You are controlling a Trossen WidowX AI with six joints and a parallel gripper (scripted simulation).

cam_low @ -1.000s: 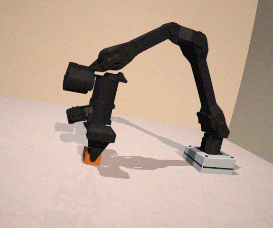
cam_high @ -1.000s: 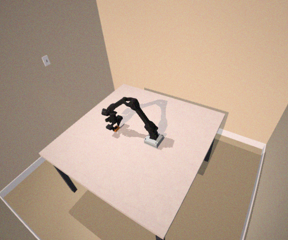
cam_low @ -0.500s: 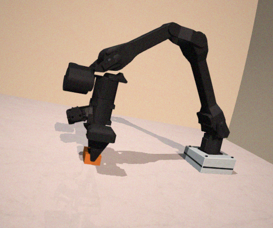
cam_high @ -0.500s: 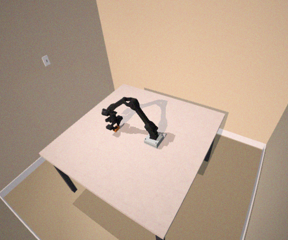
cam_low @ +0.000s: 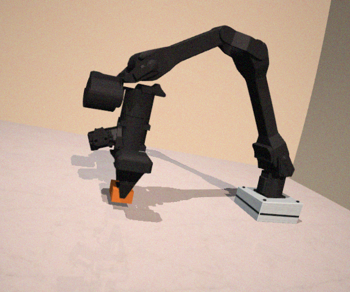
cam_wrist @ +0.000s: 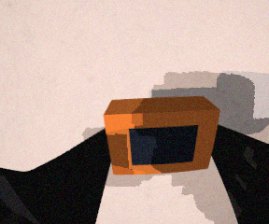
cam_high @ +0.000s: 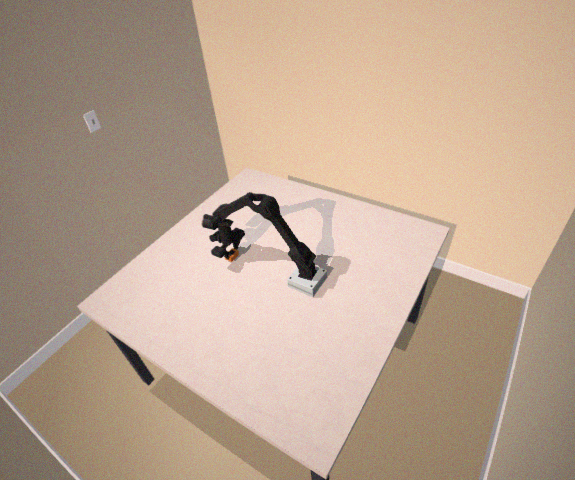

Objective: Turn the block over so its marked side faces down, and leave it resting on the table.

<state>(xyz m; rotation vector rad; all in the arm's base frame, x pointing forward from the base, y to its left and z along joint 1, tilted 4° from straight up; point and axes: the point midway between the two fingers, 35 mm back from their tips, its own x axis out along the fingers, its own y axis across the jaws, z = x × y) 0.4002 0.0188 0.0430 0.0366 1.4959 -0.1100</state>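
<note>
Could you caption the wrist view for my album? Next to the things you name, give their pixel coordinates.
Black gripper fingers grip an orange block (cam_wrist: 162, 119), its dark mark (cam_wrist: 162, 145) facing the camera.

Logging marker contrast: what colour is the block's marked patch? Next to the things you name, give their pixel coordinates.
Very dark navy, near black (cam_wrist: 172, 146); clearest in the wrist view.

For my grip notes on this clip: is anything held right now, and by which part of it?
The end effector holds the orange block by two opposite sides, with its dark-marked face left uncovered between the fingers.

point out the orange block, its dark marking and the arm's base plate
orange block (cam_high: 233, 255) (cam_low: 117, 198) (cam_wrist: 209, 145): top, front; exterior, front; wrist, right rim
dark marking (cam_wrist: 162, 146): wrist, centre
base plate (cam_high: 298, 284) (cam_low: 279, 208): top, exterior, free front parts
</note>
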